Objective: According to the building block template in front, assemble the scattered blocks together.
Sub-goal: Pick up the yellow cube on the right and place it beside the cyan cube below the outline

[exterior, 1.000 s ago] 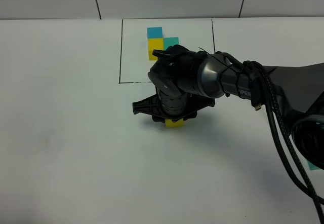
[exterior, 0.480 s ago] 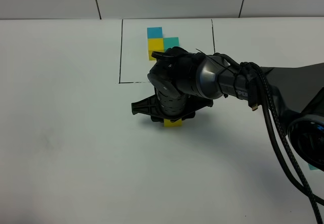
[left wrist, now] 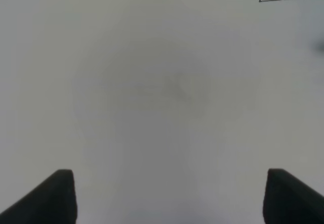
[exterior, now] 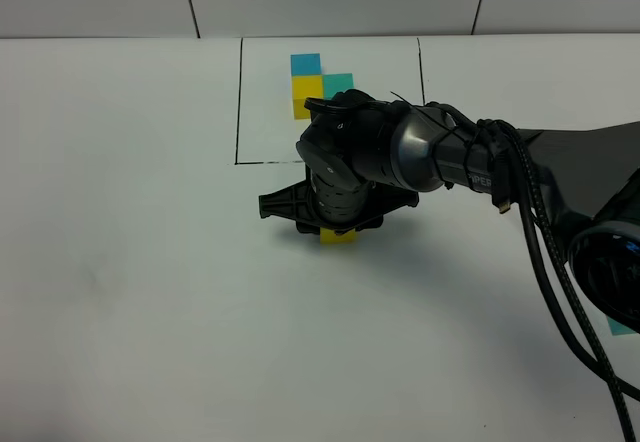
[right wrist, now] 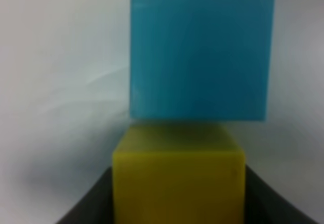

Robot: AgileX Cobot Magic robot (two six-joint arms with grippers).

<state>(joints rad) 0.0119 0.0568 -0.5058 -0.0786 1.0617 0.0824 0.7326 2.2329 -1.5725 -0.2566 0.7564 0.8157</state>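
Note:
The building block template (exterior: 307, 86), an L of blue, yellow and teal cubes, lies inside the black drawn outline at the back. My right gripper (exterior: 337, 228) reaches to the table's middle and is shut on the yellow cube (exterior: 338, 237). In the right wrist view the yellow cube (right wrist: 178, 178) sits between the dark fingers (right wrist: 88, 203), touching the blue cube (right wrist: 198, 49) beyond it. The blue cube is hidden under the gripper in the exterior view. A teal cube (exterior: 621, 327) peeks out at the far right edge. My left gripper (left wrist: 167, 196) is open over bare table.
The black outline (exterior: 238, 112) runs just behind the right gripper; its corner shows in the left wrist view (left wrist: 259, 0). The right arm and its cables (exterior: 540, 222) cross the right side of the white table (exterior: 150, 292).
The right gripper and the yellow cube have shifted slightly left and towards the back. The left arm's earlier state is not shown.

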